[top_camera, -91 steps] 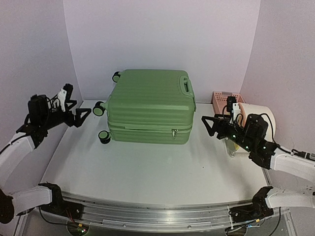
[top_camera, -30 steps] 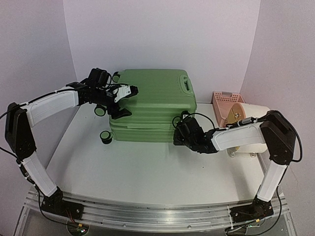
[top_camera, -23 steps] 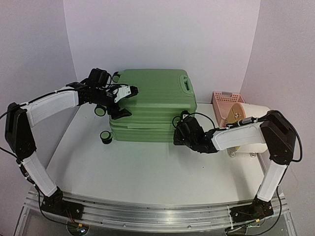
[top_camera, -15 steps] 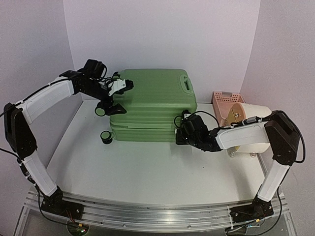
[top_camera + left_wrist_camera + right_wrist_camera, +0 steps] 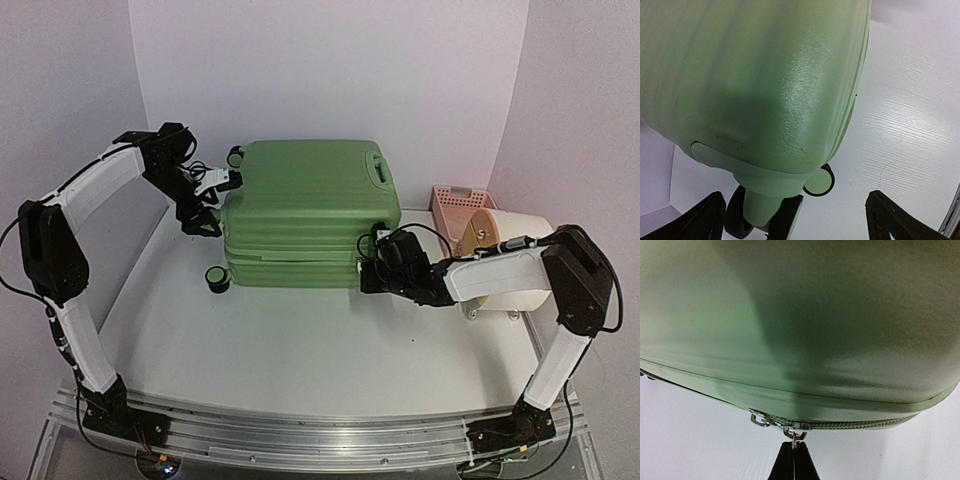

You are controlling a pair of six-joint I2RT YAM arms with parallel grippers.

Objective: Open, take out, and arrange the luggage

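Now, with the luggage (image 5: 305, 210) flat at the table's (image 5: 300, 340) twelve o'clock and our right tool (image 5: 372, 268) pinched shut on its five-o'clock zipper pull (image 5: 794, 437), we should draw level along the seam (image 5: 865, 424) while the wide-open left tool (image 5: 215, 203) steadies nine o'clock.

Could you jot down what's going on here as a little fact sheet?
luggage: light-green suitcase, lying flat, closed
left end effector: open, at the wheeled corner, holding nothing
right end effector: shut on zipper pull
to the robot's right of the luggage: pink basket, cream drum
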